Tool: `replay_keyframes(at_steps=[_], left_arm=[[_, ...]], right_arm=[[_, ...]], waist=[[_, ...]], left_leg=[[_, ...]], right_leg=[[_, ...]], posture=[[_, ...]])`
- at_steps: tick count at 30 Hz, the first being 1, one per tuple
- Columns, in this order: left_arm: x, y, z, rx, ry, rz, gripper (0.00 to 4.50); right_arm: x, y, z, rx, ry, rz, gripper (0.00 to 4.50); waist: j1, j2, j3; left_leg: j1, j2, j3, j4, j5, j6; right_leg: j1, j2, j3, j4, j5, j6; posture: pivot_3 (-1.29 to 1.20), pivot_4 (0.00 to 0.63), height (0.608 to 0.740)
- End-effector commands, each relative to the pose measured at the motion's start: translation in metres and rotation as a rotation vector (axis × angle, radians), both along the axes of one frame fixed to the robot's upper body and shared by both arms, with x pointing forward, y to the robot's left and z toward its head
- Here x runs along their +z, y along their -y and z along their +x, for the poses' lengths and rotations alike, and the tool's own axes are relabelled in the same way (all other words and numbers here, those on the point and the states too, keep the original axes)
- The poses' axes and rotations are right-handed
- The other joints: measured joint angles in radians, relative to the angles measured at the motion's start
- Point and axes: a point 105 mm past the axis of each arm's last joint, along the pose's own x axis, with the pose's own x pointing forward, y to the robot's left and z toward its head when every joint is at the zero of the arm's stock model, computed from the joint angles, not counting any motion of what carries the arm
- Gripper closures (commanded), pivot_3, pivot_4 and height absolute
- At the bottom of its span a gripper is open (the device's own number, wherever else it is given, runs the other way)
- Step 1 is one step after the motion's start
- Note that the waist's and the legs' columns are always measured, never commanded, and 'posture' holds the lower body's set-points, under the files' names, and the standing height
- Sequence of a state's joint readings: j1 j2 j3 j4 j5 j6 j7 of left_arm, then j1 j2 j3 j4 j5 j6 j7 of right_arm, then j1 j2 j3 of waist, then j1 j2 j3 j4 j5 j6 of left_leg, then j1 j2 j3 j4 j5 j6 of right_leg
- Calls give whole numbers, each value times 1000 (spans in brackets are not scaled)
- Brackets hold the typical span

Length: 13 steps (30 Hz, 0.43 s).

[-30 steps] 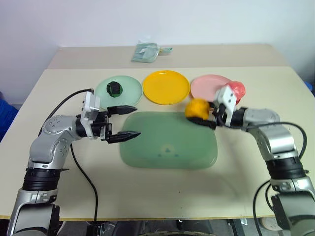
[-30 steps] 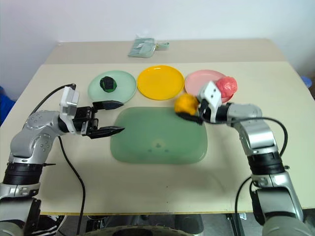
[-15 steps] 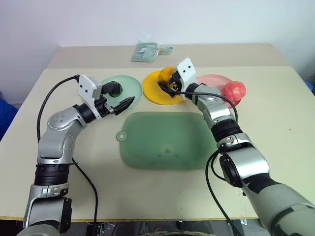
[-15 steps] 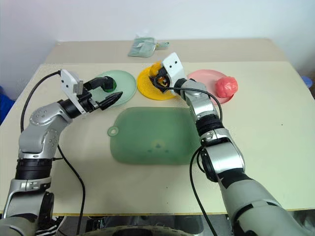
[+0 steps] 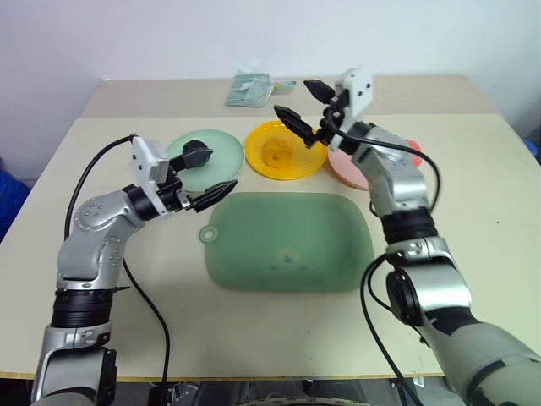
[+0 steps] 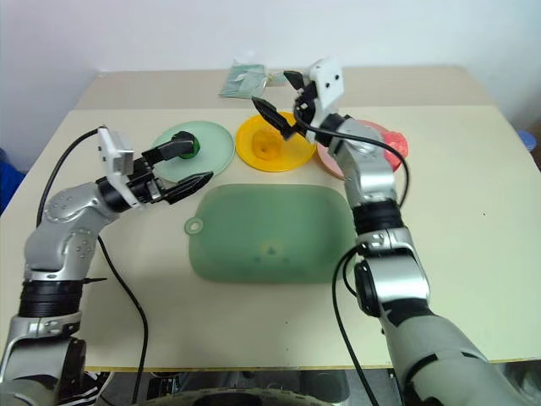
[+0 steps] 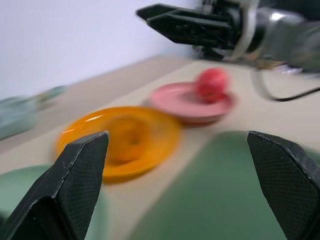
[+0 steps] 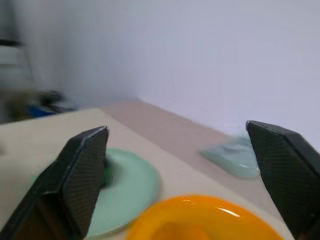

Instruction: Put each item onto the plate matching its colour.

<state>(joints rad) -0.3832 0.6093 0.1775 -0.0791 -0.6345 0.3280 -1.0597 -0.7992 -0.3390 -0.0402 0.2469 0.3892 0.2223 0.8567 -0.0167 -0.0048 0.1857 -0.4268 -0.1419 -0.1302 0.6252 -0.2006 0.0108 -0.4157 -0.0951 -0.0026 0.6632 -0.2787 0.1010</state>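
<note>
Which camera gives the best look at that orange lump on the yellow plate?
The left eye view: the orange lump sits whole on the yellow plate, seen from above. The right eye view shows much the same. The left wrist view blurs it; the right wrist view catches only its top.

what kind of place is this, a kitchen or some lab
Likely a lab test setup, not a kitchen: a plain beige table against a bare wall, with toy foods on coloured plates, such as the yellow plate.

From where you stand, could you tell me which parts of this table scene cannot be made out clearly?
- Red fruit on the pink plate: the right arm covers most of it in the head views; blurred in the left wrist view.
- Dark green ball on the mint plate: the left gripper partly hides it.
- Orange lump on the yellow plate: its edges blur in both wrist views.
- Wrapped dustpan: too small for detail.
</note>
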Motion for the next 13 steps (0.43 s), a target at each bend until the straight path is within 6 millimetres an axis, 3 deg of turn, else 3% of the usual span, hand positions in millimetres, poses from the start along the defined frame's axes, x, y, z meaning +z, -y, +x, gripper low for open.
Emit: replay_keyframes(at_steps=[1,2,4,9,13], left_arm=[[20,-14,-27,-154,5,-54,0],[25,-17,-30,-168,-22,-76,0],[33,-18,-36,-196,-22,-81,0],[25,-24,-45,-202,-63,-10,0],[18,-21,-35,-182,-45,1,0]], right_arm=[[-5,0,-67,321,-99,-60,27],[-12,3,-89,398,-107,-119,27],[-23,8,-107,432,-164,-174,27],[-33,15,-100,328,-152,-265,27],[-44,21,-95,285,-190,-302,27]], waist=[[3,1,0],[3,1,0],[4,1,1],[-3,1,0],[8,1,1]], left_leg=[[0,0,0,0,0,0],[0,0,0,0,-1,1],[-1,0,0,0,-4,6],[3,2,0,1,-4,6],[2,2,0,1,-4,6]], right_leg=[[0,0,0,0,0,0],[0,0,0,0,0,0],[0,0,0,0,0,0],[3,1,0,0,0,-1],[2,0,0,-1,0,-1]], posture=[[0,150,740],[0,150,740],[0,150,740],[0,150,740],[0,150,740]])
